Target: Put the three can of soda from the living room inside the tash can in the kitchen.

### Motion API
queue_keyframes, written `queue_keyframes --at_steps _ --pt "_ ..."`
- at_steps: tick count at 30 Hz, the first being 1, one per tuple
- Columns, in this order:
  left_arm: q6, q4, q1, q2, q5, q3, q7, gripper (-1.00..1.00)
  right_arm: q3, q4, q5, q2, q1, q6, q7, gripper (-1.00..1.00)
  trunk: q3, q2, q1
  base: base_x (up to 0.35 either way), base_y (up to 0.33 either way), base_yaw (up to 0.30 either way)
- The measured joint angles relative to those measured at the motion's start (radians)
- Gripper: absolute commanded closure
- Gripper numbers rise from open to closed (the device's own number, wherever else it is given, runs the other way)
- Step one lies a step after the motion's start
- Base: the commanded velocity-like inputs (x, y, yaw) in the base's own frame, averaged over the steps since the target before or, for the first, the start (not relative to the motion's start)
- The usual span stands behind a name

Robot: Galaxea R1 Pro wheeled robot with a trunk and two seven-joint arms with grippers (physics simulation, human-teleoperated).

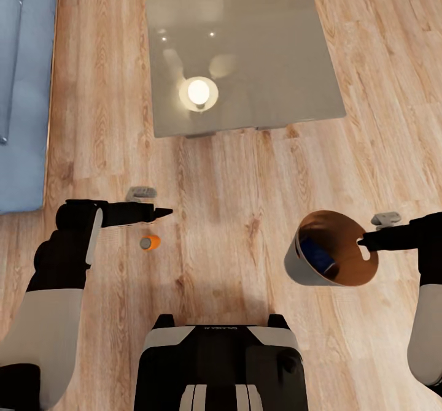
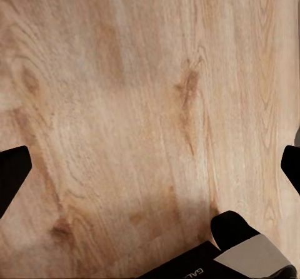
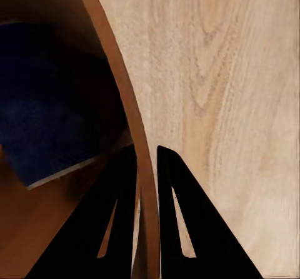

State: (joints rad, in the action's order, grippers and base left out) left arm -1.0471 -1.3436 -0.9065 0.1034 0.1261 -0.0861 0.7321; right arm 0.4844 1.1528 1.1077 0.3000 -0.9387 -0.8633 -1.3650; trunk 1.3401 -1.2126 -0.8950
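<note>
Right gripper (image 1: 363,240) pinches the pale grey, brown-lined tapered trash bucket's (image 1: 301,264) rim; left gripper (image 2: 150,166) spread.
A dark blue soda can (image 1: 317,254) lies half-hidden inside; an orange soda can (image 1: 149,242) lies on the wood floor (image 1: 233,202) under the left arm.

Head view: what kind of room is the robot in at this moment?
Most likely a living room: a light blue sofa runs along the left edge, a low glass-topped coffee table reflecting a lamp sits ahead, and the floor is light wood planks.

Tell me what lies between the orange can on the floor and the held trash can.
Head view: only bare wood floor between orange can and trash can.
</note>
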Motion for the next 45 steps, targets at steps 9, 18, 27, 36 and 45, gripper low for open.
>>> queue_keyframes --at_steps 9,18,27,36,45 --pt "0.000 0.004 -0.016 -0.002 0.001 0.009 -0.001 -1.00 -0.084 -0.003 0.013 0.167 -0.076 0.001 0.048 1.00 0.000 0.000 0.000 -0.014 0.003 0.000" --pt "0.000 0.053 -0.017 -0.001 0.001 0.006 -0.010 -1.00 -0.114 -0.002 0.015 0.255 -0.117 0.002 0.045 1.00 0.000 0.000 0.000 -0.247 0.141 0.000" --pt "0.000 0.057 -0.017 -0.004 0.000 0.008 -0.029 -1.00 -0.113 -0.002 0.009 0.260 -0.131 -0.003 0.040 1.00 -0.010 0.021 0.011 -0.061 0.039 0.000" --pt "0.000 0.061 -0.018 -0.008 0.001 0.009 -0.065 -1.00 -0.109 -0.001 0.006 0.260 -0.132 -0.004 0.028 1.00 -0.049 0.084 0.046 -0.003 0.002 0.000" --pt "0.000 0.116 -0.018 -0.009 0.001 0.010 -0.067 -1.00 -0.102 0.001 -0.002 0.261 -0.132 -0.004 0.025 1.00 -0.092 0.147 0.080 0.000 0.000 0.000"
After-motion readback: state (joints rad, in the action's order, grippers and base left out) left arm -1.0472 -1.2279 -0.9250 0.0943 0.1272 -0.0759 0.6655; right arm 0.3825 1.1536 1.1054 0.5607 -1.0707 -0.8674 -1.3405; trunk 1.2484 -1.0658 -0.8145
